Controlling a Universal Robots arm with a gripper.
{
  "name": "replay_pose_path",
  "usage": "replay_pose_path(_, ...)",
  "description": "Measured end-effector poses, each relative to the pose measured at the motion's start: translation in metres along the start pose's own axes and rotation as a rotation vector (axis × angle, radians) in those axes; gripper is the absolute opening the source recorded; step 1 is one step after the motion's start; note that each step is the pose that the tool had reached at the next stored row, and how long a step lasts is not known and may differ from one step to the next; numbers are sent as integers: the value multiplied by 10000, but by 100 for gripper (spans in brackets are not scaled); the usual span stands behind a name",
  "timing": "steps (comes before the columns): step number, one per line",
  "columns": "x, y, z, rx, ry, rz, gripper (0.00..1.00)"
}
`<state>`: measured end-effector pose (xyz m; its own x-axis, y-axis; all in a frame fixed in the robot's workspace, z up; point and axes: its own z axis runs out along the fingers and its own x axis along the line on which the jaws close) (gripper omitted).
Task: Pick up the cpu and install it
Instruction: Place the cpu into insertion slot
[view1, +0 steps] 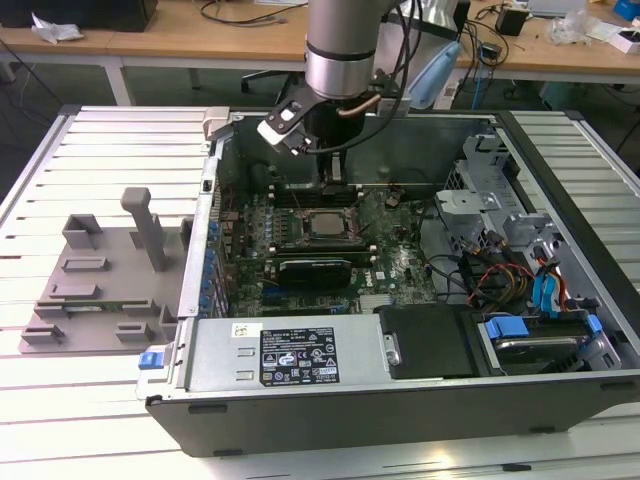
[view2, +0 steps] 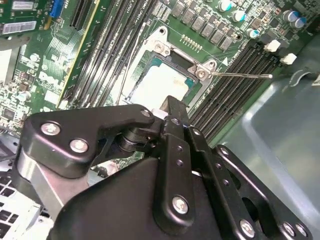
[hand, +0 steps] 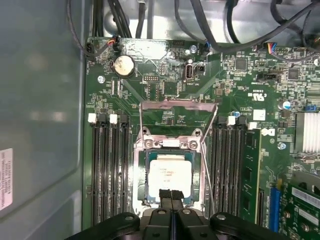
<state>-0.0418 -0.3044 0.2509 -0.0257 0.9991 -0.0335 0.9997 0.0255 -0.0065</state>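
Tool (hand: 171, 192): the two black metal fingers are brought fully together with nothing between them. In both wrist views the tips stand over the near edge of the cpu (hand: 171, 172). Whether they touch its top plate cannot be told.

Cpu: it lies flat and square inside the socket (hand: 148, 192) on the motherboard (hand: 240, 90), not in the tool. In the exterior view the tool (view1: 333, 170) hangs just above it, inside the open computer case (view1: 400, 400).

Progress, as judged: pickup and placement appear done, since the chip sits level within the socket walls. Securing is not done. The retaining frame (hand: 177, 103) stands swung open beyond the socket, and the thin wire lever (hand: 206, 175) lies free alongside.

Materials and shapes:
- Cpu: a flat square with a pale, matte silvery top plate and a thin darker rim.
- Retaining frame: bright stamped sheet metal, an open rectangle.
- Lever: a slender steel rod.
- Motherboard: glossy green, densely set with small parts.
- Memory slots (hand: 107, 170): long black ribbed plastic, flanking the socket on both sides.
- Case: dull grey sheet steel.

Surroundings: the case rests on a white slatted desk (view1: 100, 130). A grey moulded plastic tray (view1: 100, 270) lies beside it, toward the exterior view's left.
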Motion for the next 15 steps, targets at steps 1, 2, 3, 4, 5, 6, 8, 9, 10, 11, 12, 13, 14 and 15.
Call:
replay_pose_path(1, -1, 0, -38, 0, 0, 1, 11)
replay_pose_path(2, -3, -1, -88, 0, 0, 1, 11)
replay_pose_path(3, -3, -1, -108, -1, 1, 1, 11)
replay_pose_path(4, -4, -1, -141, 0, 0, 1, 11)
replay_pose_path(5, -6, -1, -169, 0, 0, 0, 11)
replay_pose_path(6, -7, -1, -200, 0, 0, 1, 11)
replay_pose_path(8, -9, -2, -272, 0, 1, 1, 11)
replay_pose_path(9, -11, -2, -320, 1, 0, 0, 11)
replay_pose_path(10, -12, -2, -347, 0, 0, 0, 11)
replay_pose_path(11, -13, -2, -384, 0, 0, 0, 11)
replay_pose_path(12, -13, -3, -412, 0, 0, 0, 11)
replay_pose_path(13, -14, -3, -441, 0, 1, 1, 11)
replay_pose_path(14, -16, -3, -483, 1, 0, 0, 11)
replay_pose_path(15, -17, -3, -514, 0, 0, 0, 11)
